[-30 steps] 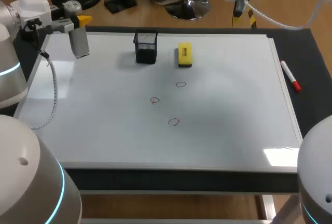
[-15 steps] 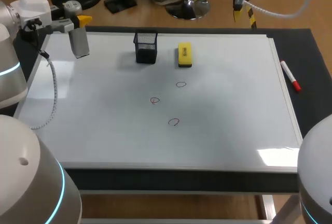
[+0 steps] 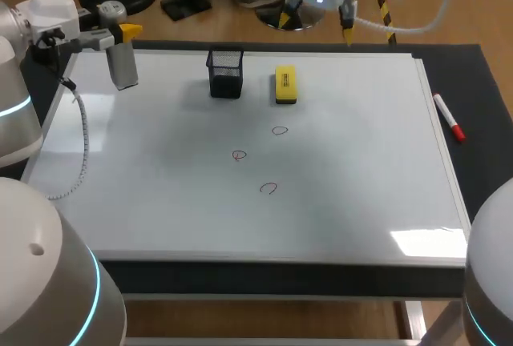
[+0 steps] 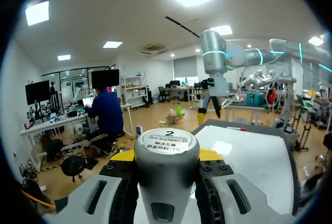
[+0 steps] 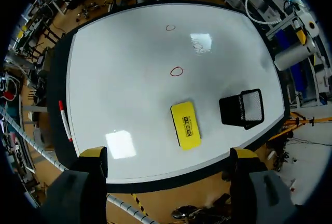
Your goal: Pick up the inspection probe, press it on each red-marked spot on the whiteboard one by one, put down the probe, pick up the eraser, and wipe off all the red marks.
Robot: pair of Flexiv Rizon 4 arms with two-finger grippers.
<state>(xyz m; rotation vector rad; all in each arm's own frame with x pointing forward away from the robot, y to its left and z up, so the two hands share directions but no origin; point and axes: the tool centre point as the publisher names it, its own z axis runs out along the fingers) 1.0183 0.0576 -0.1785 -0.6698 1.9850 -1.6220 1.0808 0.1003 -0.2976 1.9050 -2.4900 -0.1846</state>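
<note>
Probe (image 3: 123, 66) sits clamped in my left gripper (image 4: 166, 157) over the whiteboard (image 3: 361, 202), at its far left corner. My right gripper (image 5: 168, 154) hangs open near the eraser (image 5: 185, 124). The three red marks (image 3: 239, 154) are small, so I judge an off-centre press could miss or smear one.

Three red marks (image 3: 279, 130), one eraser (image 3: 285, 84)

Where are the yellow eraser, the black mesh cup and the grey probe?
yellow eraser (image 3: 285, 84): head view, the middle of its yellow top.
black mesh cup (image 3: 226, 75): head view, its front mesh wall.
grey probe (image 3: 123, 66): head view, the middle of its grey body.
</note>
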